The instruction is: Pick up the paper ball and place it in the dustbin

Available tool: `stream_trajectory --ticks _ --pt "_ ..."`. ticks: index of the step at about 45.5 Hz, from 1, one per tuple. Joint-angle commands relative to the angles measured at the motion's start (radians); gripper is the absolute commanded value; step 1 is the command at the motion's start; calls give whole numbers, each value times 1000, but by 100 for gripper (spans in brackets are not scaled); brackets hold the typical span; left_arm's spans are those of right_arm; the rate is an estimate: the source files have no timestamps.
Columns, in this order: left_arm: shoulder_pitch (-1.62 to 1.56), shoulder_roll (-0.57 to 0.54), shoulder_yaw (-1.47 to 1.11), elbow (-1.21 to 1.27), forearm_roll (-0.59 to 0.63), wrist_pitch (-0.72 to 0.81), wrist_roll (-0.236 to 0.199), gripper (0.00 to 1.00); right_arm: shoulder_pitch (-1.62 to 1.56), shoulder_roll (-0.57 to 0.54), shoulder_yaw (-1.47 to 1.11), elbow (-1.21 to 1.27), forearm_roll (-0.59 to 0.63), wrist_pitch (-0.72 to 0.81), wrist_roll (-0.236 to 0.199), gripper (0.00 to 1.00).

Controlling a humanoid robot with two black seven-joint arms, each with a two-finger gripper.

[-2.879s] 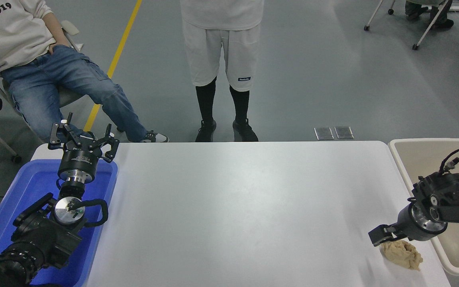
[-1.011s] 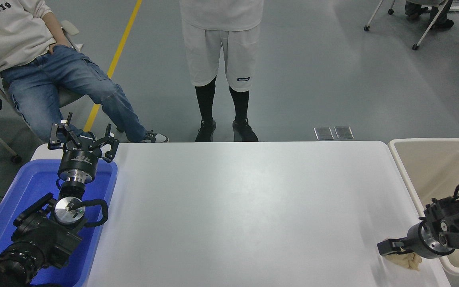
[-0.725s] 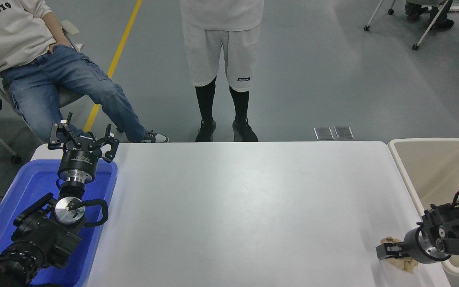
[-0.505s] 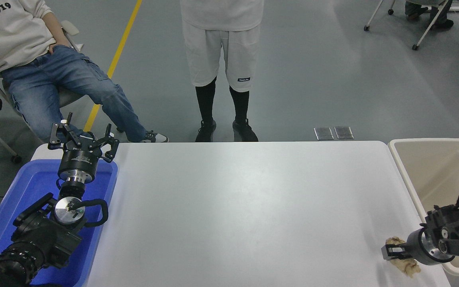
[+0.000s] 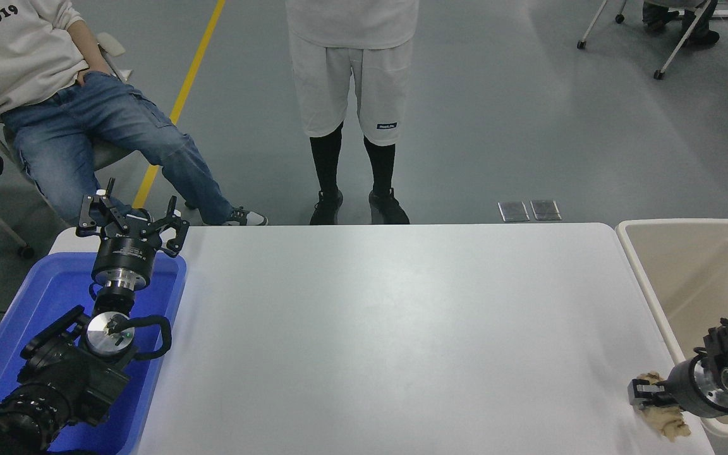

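Near the desk's (image 5: 402, 328) right front corner, the paper ball (image 5: 666, 420) is gripped by the closed right tool (image 5: 643, 395); it should be lifted clear over the dustbin (image 5: 648, 278) rim before release.

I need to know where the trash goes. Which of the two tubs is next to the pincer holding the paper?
The cream bin at the table's right edge, beside the right pincer and paper ball; the blue tray lies far left.

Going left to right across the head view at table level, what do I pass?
Blue tray → left gripper → table → paper ball in right gripper → dustbin.
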Motion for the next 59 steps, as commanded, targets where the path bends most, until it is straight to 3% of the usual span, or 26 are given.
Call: stream_trajectory --ticks 1,8,17,22,38,59 --pt "0 0 1 0 1 0 0 99 162 -77 -22 96 3 166 1 0" --pt "0 0 1 0 0 0 1 99 300 -129 -23 178 -10 290 -2 0" --pt "0 0 1 0 1 0 0 99 485 -157 -32 265 -27 437 -70 0" --pt "0 0 0 0 0 0 1 99 604 -172 -37 307 -23 510 -84 0" --pt "0 2 1 0 0 0 0 99 949 -178 -140 313 -13 511 -87 0" --pt "0 2 0 0 0 0 1 99 1131 -178 -217 313 -13 511 -85 0"
